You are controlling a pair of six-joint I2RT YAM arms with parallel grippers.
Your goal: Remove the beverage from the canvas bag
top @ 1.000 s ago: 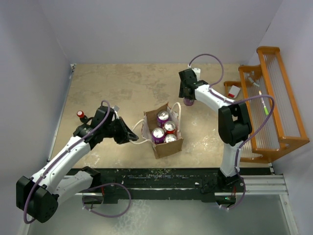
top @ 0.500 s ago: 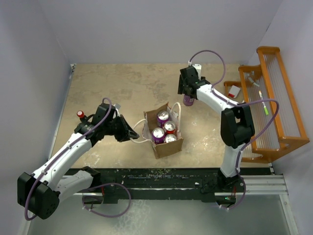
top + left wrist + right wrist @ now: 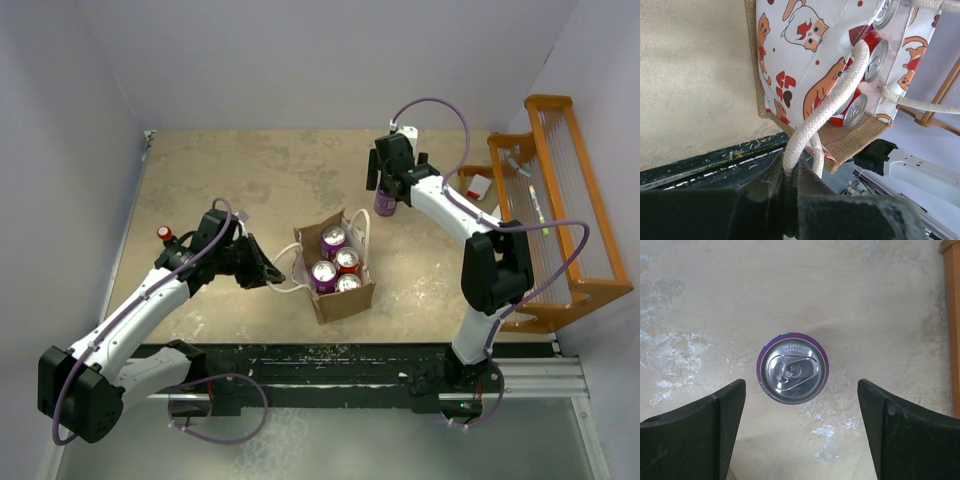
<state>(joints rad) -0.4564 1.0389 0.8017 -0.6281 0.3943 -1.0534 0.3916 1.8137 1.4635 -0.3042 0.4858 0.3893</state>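
The tan canvas bag (image 3: 341, 303) stands open mid-table with several beverage cans inside, purple (image 3: 323, 273) and red (image 3: 347, 258). My left gripper (image 3: 268, 276) is shut on the bag's white rope handle (image 3: 289, 281) at its left side. In the left wrist view the rope (image 3: 832, 102) runs down between the closed fingers of the left gripper (image 3: 789, 176), in front of the cat-print lining (image 3: 790, 60). One purple can (image 3: 385, 204) stands upright on the table behind the bag. My right gripper (image 3: 389, 178) hovers over it, open and empty. In the right wrist view the can (image 3: 793, 367) is untouched between the right gripper (image 3: 801, 386).
An orange wooden rack (image 3: 560, 200) holding small items fills the right edge. A small red-capped bottle (image 3: 165, 235) stands by the left arm. A white and red object (image 3: 480, 185) lies near the rack. A black rail (image 3: 350, 360) borders the table's near edge.
My right gripper has opened wider and drawn up and back from the purple can, which stays standing on the table. The left gripper keeps its hold on the rope handle.
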